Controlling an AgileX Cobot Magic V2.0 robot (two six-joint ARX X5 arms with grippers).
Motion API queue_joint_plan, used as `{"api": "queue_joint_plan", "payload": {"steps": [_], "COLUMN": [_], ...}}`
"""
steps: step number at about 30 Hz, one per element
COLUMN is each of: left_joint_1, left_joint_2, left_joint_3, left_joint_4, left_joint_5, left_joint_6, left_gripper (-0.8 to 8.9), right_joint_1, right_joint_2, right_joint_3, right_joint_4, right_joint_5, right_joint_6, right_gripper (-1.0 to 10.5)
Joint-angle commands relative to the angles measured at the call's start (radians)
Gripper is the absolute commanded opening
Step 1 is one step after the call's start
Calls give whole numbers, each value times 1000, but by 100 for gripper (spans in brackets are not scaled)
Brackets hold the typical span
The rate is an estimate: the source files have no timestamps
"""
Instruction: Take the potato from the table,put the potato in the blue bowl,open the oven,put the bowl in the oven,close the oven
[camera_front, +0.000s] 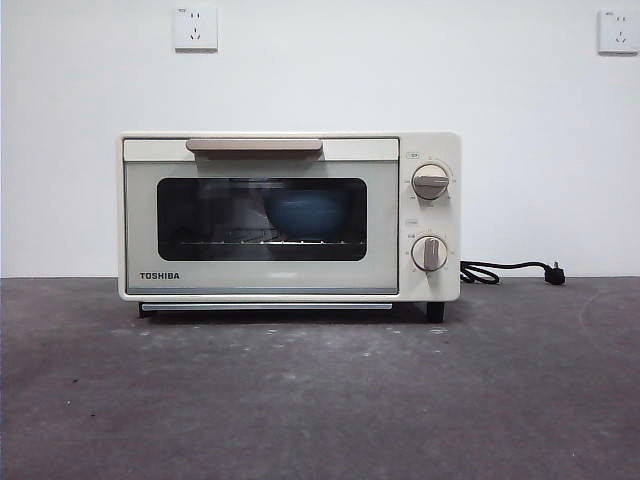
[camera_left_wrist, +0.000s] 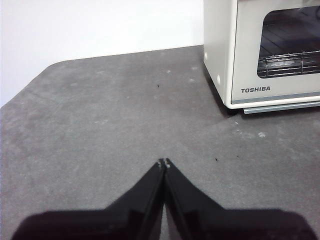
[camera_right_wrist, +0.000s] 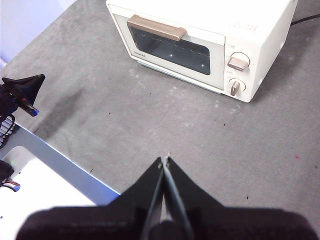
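The oven (camera_front: 289, 217) stands on the desk (camera_front: 320, 400) with its door closed. The blue bowl (camera_front: 305, 215) sits inside the oven on the wire rack, visible through the glass. The potato is not discernible. The left tool (camera_left_wrist: 164, 162) and the right tool (camera_right_wrist: 164, 161) hover in front of the oven, jaws pressed together, holding nothing.

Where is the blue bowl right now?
In the front view, the bowl sits inside the closed oven, on its wire rack behind the glass door, slightly right of the window's centre.
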Motion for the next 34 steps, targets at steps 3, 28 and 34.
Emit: {"api": "queue_joint_plan", "payload": {"steps": [3, 28, 34], "left_joint_1": [2, 2, 2], "left_joint_2": [-1, -1, -1], "left_joint_3": [-11, -11, -11], "left_joint_4": [2, 2, 2], "left_joint_5": [5, 5, 5], "left_joint_6": [-11, -11, -11], "left_gripper": [-4, -4, -4], "right_joint_1": [2, -428, -549], "right_joint_2": [-4, -279, -439], "right_joint_3": [2, -376, -728], "right_joint_4": [8, 484, 824], "right_joint_5": [3, -133, -136], "right_joint_6": [9, -159, -194], "right_gripper": [1, 1, 1]}}
